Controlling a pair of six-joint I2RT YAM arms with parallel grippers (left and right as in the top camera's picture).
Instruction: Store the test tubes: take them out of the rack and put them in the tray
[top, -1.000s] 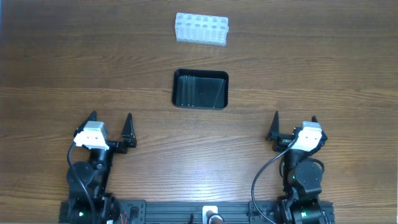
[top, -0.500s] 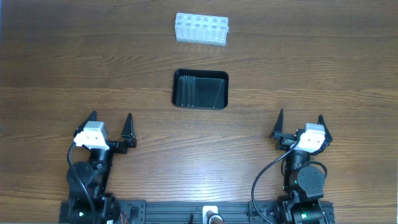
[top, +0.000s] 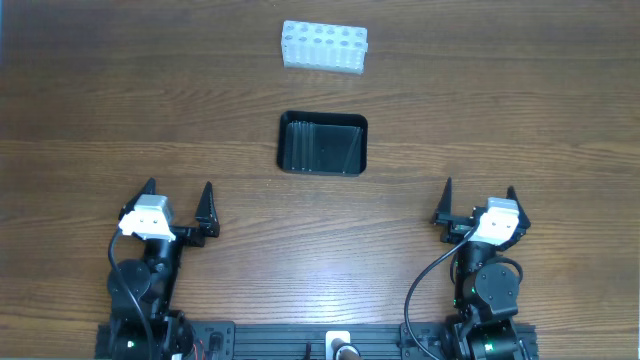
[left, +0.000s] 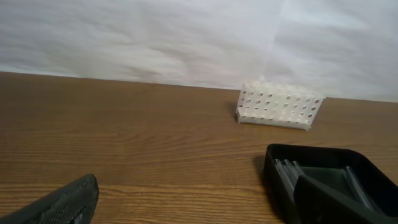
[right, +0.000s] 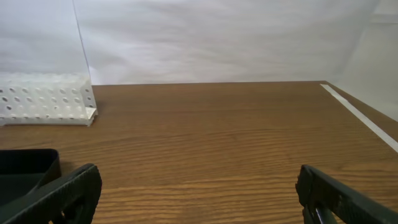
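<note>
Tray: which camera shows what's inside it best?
Top view: it looks straight down into the tray, showing clear test tubes lying inside. Left wrist view sees it obliquely, partly cut off; right wrist view catches one corner.

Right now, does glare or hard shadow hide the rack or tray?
Top view: even light, rack and tray plain to see, faint glints inside the tray. Left wrist view: soft shadow beside the tray. Right wrist view: table evenly lit.
</note>
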